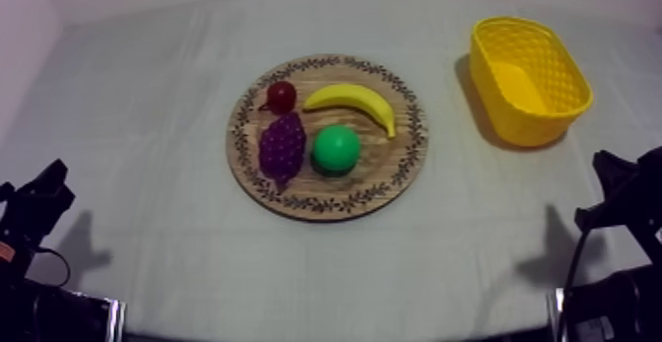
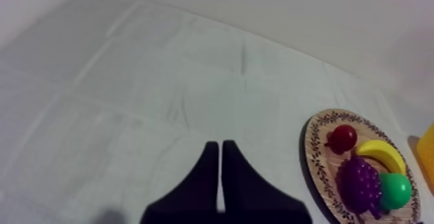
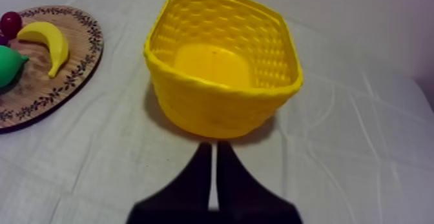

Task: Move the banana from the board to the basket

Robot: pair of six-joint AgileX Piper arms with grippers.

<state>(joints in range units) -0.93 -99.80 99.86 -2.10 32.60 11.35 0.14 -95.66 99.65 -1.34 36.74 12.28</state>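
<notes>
Top view: creased grey-white cloth (image 1: 138,139) under board (image 1: 325,206), basket (image 1: 537,124)

banana (image 1: 353,102): yellow, curved, whole; lies flat on the wooden board, in its 12-to-2 o'clock sector seen from the top view; arch bows toward the far rim, one tip near 12 o'clock, the other toward 3 o'clock
wooden board (image 1: 296,203): round, brown, dark leaf pattern around the rim; flat on the cloth (image 1: 148,119), mid-table
yellow basket (image 1: 552,119): oval, honeycomb-lattice walls, smooth floor; upright, mouth up; between 2 and 3 o'clock from the wooden board, well apart from it
</notes>
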